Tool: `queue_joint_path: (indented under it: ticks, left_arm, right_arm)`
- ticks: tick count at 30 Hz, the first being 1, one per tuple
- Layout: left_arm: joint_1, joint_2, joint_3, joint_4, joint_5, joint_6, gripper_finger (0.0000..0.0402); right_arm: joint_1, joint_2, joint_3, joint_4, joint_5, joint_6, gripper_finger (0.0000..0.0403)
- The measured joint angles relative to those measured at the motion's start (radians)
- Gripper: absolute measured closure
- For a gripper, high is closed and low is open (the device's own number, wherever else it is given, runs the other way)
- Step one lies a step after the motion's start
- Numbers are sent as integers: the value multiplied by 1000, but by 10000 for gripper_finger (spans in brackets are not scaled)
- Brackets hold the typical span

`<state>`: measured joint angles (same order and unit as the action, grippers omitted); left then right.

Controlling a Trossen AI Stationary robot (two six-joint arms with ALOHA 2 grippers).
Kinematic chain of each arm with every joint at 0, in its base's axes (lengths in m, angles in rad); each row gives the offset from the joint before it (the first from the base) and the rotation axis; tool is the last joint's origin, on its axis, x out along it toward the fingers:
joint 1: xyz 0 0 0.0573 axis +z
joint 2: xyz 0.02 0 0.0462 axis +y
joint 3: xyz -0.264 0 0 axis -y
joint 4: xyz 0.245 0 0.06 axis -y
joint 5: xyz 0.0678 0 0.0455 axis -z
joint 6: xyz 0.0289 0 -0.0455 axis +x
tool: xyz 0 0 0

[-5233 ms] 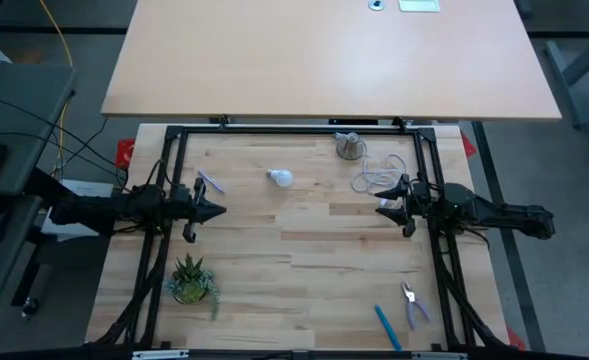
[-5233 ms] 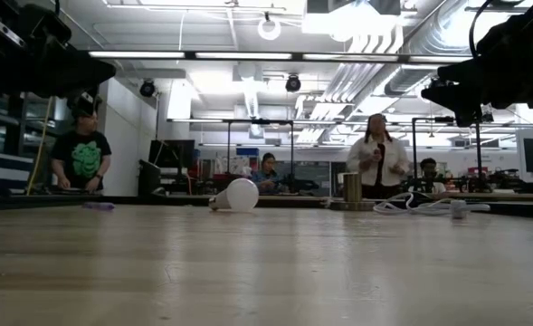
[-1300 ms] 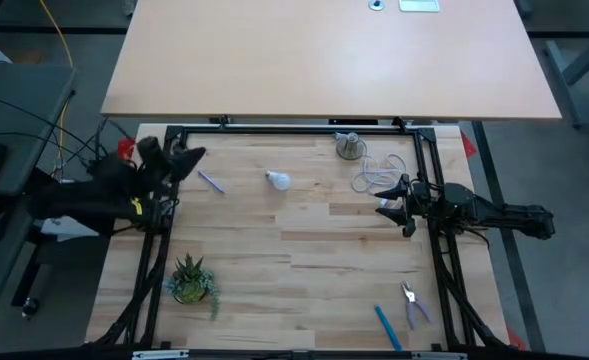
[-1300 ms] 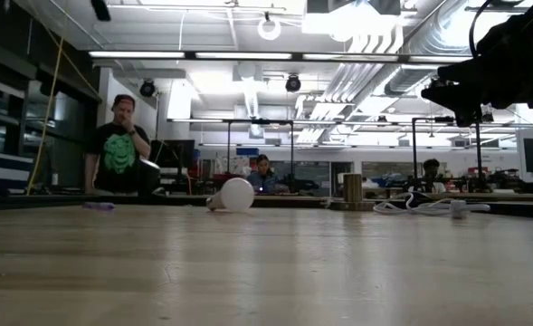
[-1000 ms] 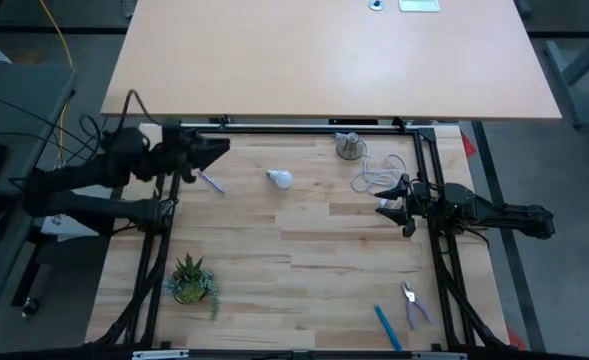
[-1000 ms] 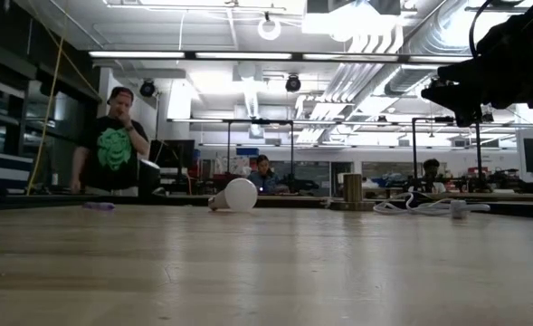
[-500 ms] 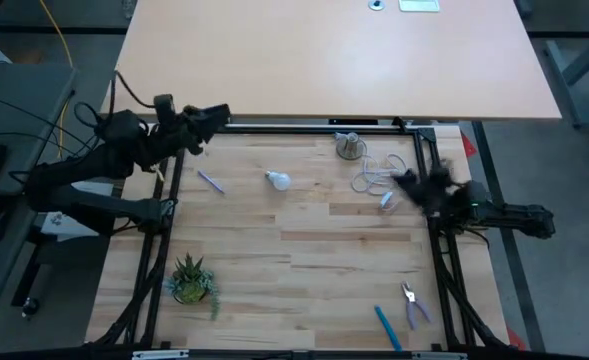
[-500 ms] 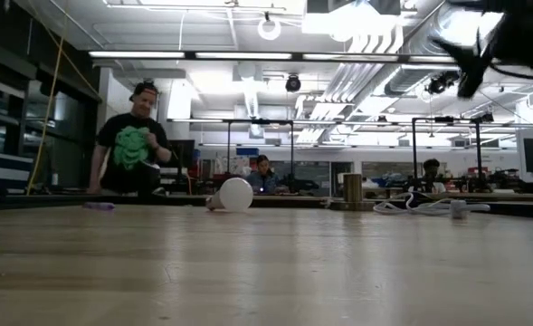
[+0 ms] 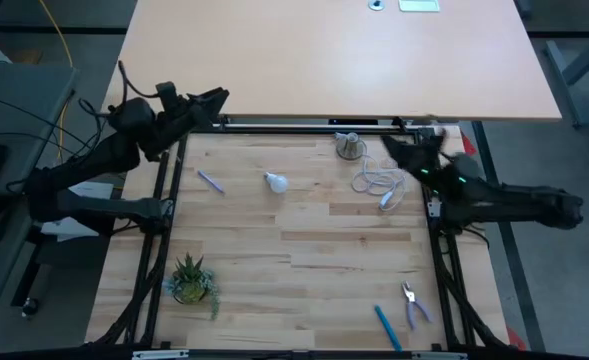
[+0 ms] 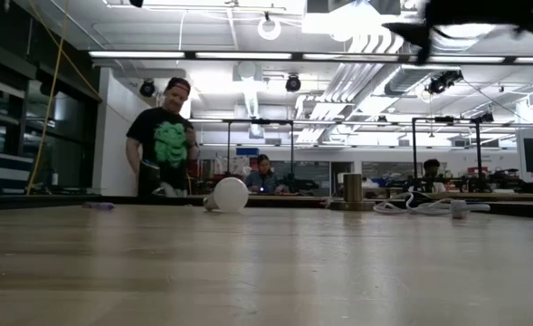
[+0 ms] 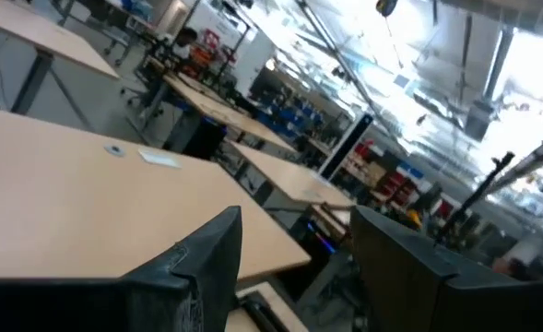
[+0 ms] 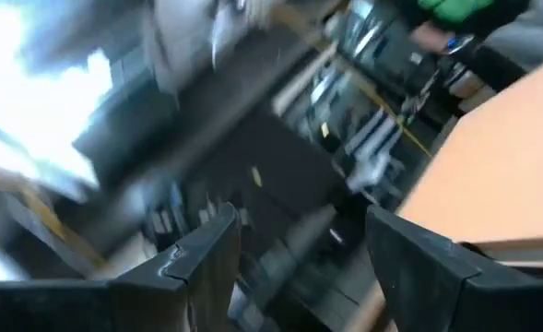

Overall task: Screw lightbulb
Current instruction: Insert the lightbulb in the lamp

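Observation:
The white lightbulb (image 9: 276, 181) lies on its side on the wooden table, also seen in the low view (image 10: 228, 194). The grey socket (image 9: 349, 146) stands upright by the far edge, its white cord (image 9: 374, 180) coiled to its right. My left gripper (image 9: 219, 97) is raised over the far left corner, open and empty, and its wrist view (image 11: 299, 267) looks out over the room. My right gripper (image 9: 392, 143) is up near the far right, just right of the socket, open and empty (image 12: 303, 267). Neither gripper is near the bulb.
A purple pen (image 9: 210, 181) lies left of the bulb. A small potted plant (image 9: 191, 280) stands near left. Pliers (image 9: 410, 298) and a blue pen (image 9: 386, 325) lie near right. A second, tan table (image 9: 334, 60) sits beyond the far edge. A person (image 10: 165, 149) walks behind.
My left gripper has risen and swung toward the far edge, now over the far left corner. My right gripper has left its place at the table's right side, swinging toward the far edge and upward, and now points toward the socket's side. The person behind has walked rightward.

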<state>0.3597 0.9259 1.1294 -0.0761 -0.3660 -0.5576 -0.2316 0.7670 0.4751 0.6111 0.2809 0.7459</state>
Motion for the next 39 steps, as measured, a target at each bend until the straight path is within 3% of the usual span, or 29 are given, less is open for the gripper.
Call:
queue_joint_path:
  ticks: [4, 10, 13, 18, 20, 23, 25, 30, 39]
  left_arm:
    - [38, 1, 0, -39, 101, -15, 206]
    - [47, -15, 0, -209, 203, -15, 206]
    - [47, -17, 0, -311, 207, -14, 206]
    - [47, -10, 0, -430, 197, 46, 206]
    - [47, -9, 0, -464, 196, 66, 206]
    - [47, -10, 0, -500, 196, 69, 206]
    - [47, -10, 0, -527, 196, 63, 206]
    - [46, -10, 0, -567, 201, 54, 206]
    - [46, -10, 0, -587, 198, 75, 206]
  right_arm:
    - [-49, 223, 229, -254, -134, -95, 179]
    - [-244, 509, 655, -1158, -134, 31, 179]
    - [-341, 636, 776, -1384, -137, -20, 179]
    - [-473, 800, 854, -1393, -172, -70, 205]
    - [-517, 859, 877, -1392, -188, -59, 251]
    - [-566, 932, 905, -1407, -224, 23, 354]
    - [-585, 967, 924, -1414, -247, 44, 388]
    - [-594, 996, 945, -1428, -277, 31, 340]
    - [-593, 998, 934, -1511, -210, -35, 237]
